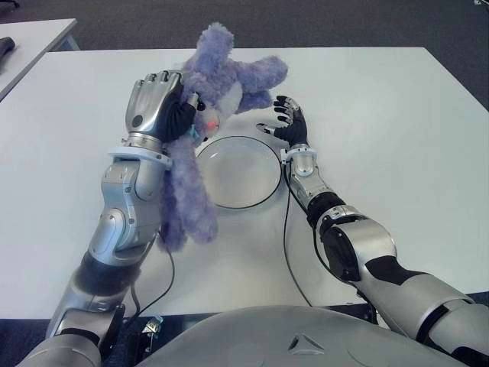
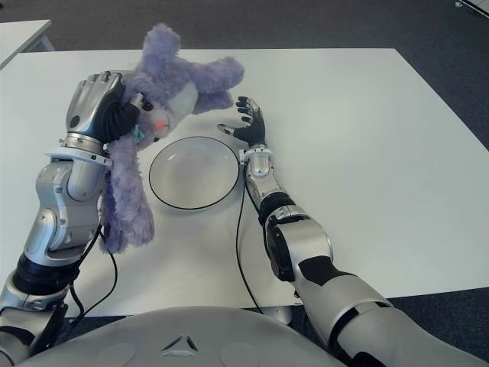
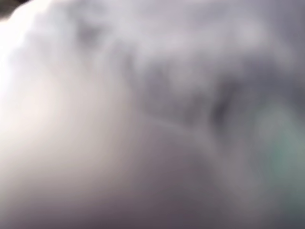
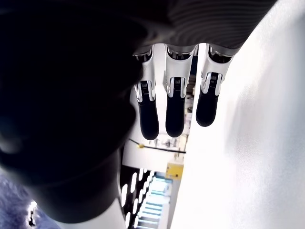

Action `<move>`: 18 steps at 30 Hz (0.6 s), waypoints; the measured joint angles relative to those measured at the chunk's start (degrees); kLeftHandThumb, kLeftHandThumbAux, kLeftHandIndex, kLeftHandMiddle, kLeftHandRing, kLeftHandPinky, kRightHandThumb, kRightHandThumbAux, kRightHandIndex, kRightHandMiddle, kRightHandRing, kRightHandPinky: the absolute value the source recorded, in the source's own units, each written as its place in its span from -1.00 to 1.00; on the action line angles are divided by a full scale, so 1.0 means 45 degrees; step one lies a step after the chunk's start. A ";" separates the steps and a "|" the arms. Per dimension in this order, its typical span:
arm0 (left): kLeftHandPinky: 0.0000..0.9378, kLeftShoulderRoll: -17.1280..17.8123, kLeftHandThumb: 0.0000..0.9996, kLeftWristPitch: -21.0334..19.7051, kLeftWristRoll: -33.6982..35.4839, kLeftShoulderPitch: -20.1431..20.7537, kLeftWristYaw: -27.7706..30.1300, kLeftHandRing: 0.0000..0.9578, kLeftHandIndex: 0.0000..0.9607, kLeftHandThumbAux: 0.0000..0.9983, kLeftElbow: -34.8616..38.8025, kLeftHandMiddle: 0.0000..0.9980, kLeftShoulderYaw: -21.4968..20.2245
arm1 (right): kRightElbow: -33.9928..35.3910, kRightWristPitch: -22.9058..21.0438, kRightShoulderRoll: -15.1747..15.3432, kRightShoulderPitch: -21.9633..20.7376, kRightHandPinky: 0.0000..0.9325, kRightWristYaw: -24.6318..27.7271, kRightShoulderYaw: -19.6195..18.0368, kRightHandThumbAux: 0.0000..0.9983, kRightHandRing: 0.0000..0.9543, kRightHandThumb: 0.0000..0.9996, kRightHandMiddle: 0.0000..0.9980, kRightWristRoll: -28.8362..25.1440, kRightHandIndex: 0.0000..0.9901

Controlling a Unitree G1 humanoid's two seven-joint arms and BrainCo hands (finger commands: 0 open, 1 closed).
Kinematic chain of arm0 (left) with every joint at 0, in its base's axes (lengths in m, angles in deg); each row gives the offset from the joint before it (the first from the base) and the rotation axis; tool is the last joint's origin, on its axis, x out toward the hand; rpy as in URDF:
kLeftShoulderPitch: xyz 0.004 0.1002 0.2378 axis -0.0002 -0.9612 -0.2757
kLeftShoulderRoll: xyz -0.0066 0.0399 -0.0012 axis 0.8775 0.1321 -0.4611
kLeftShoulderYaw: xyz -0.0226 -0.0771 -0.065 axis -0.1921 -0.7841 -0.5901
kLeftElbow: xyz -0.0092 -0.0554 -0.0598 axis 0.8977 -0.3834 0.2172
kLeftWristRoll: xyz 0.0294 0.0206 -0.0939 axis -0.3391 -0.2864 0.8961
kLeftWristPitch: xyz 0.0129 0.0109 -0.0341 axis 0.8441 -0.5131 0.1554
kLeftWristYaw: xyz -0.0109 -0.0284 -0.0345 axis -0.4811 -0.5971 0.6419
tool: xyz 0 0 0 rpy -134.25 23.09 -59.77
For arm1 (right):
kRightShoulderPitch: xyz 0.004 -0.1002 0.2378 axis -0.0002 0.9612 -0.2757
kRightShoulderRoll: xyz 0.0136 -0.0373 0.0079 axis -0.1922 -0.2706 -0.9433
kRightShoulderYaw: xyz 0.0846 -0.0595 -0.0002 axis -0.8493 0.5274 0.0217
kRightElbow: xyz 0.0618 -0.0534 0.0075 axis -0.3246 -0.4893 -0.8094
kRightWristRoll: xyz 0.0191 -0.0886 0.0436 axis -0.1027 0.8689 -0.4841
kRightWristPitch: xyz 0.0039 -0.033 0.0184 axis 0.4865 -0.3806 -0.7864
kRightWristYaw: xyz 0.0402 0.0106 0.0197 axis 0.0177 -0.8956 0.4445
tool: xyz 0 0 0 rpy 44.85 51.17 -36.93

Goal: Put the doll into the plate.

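Observation:
A purple plush doll (image 1: 218, 80) hangs in the air, gripped around its neck by my left hand (image 1: 164, 107), which is shut on it. The doll's head and arms are up near the plate's far left rim, and its long ears dangle down beside my left forearm. A white plate with a dark rim (image 1: 263, 157) lies on the white table (image 1: 382, 115) just right of the doll. My right hand (image 1: 286, 122) stands open at the plate's far right rim, fingers spread, holding nothing. Blurred purple fur (image 3: 152, 114) fills the left wrist view.
A black cable (image 1: 289, 252) runs from my right forearm across the table toward the near edge. Another white table (image 1: 30, 38) stands at the far left, with a dark object at its edge.

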 measured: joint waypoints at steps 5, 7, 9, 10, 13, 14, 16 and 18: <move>0.72 -0.0295 0.93 0.0027 0.0006 0.0000 0.0238 0.72 0.52 0.23 0.0032 0.00 0.0182 | 0.0000 0.0000 -0.0009 -0.0002 -0.53 0.0000 0.0000 0.95 -0.53 -0.93 -0.50 0.0002 -0.62; 0.73 -0.0461 0.93 0.0027 0.0012 -0.0001 0.0318 0.72 0.52 0.23 0.0052 0.00 0.0257 | 0.0000 0.0000 -0.0010 -0.0003 -0.53 0.0000 0.0000 0.95 -0.54 -0.93 -0.50 0.0002 -0.62; 0.72 -0.0627 0.93 0.0027 0.0018 -0.0002 0.0377 0.72 0.52 0.23 0.0075 0.00 0.0314 | 0.0000 0.0000 -0.0013 -0.0003 -0.55 0.0000 0.0001 0.97 -0.55 -0.93 -0.51 0.0003 -0.63; 0.72 -0.0724 0.93 0.0027 0.0020 -0.0002 0.0422 0.72 0.52 0.23 0.0088 0.00 0.0349 | 0.0000 0.0000 -0.0013 -0.0003 -0.55 0.0000 0.0001 0.97 -0.55 -0.93 -0.51 0.0003 -0.63; 0.72 -0.0961 0.93 0.0031 0.0032 -0.0007 0.0500 0.72 0.52 0.23 0.0107 0.00 0.0467 | 0.0000 0.0000 -0.0013 -0.0003 -0.55 0.0000 -0.0001 0.99 -0.55 -0.75 -0.51 0.0003 -0.63; 0.72 -0.1050 0.93 0.0041 0.0039 -0.0014 0.0518 0.72 0.52 0.23 0.0107 0.00 0.0507 | 0.0000 0.0000 -0.0014 -0.0003 -0.55 0.0000 -0.0003 0.99 -0.55 -0.71 -0.51 0.0003 -0.62; 0.71 -0.1195 0.93 0.0093 0.0054 -0.0045 0.0522 0.72 0.52 0.23 0.0107 0.00 0.0575 | 0.0000 0.0000 -0.0019 -0.0004 -0.55 0.0000 -0.0008 0.99 -0.55 -0.68 -0.50 -0.0002 -0.61; 0.71 -0.1322 0.92 0.0118 0.0064 -0.0076 0.0522 0.72 0.51 0.23 0.0107 0.00 0.0615 | 0.0000 0.0001 -0.0020 -0.0004 -0.55 0.0000 -0.0013 0.98 -0.54 -0.64 -0.50 -0.0004 -0.61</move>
